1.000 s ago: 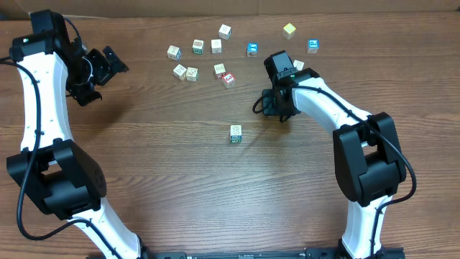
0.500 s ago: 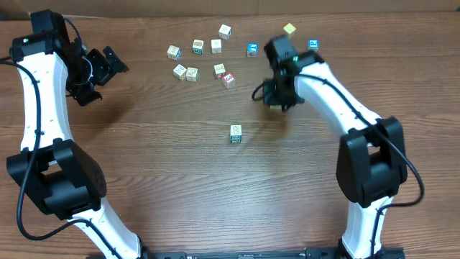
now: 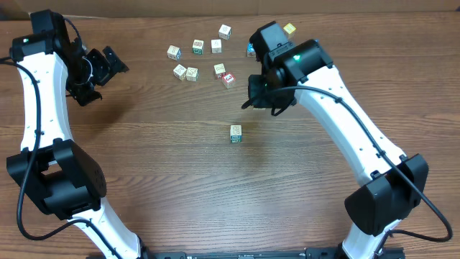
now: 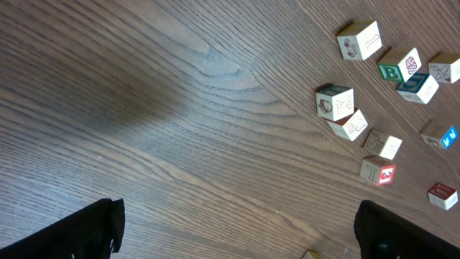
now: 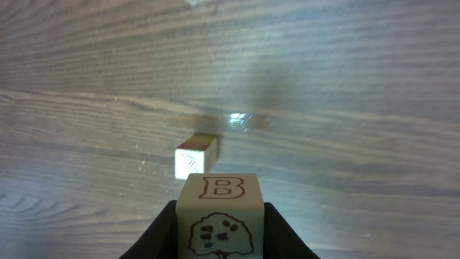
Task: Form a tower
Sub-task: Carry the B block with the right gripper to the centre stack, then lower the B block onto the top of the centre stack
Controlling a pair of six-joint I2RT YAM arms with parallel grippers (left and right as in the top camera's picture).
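The tower (image 3: 235,133) stands alone mid-table as a narrow pale stack with green low down; I cannot tell how many cubes it holds. The right wrist view shows the tower (image 5: 196,158) from above, just beyond the held cube. My right gripper (image 3: 263,96) hovers up and to the right of the tower. It is shut on a pale cube (image 5: 221,216) printed with a brown letter B and a tree. My left gripper (image 3: 109,66) is at the far left, open and holding nothing; in its wrist view the left gripper (image 4: 237,234) spans bare wood.
Several loose cubes lie at the back: a cluster (image 3: 186,72), a red-printed cube (image 3: 228,79), a row (image 3: 198,47) and a yellow cube (image 3: 289,29). The left wrist view shows the loose cubes (image 4: 335,101) at its right side. The right arm covers others.
My right gripper has lifted off the table and swung left toward the tower with the cube in it. The left arm has not moved.
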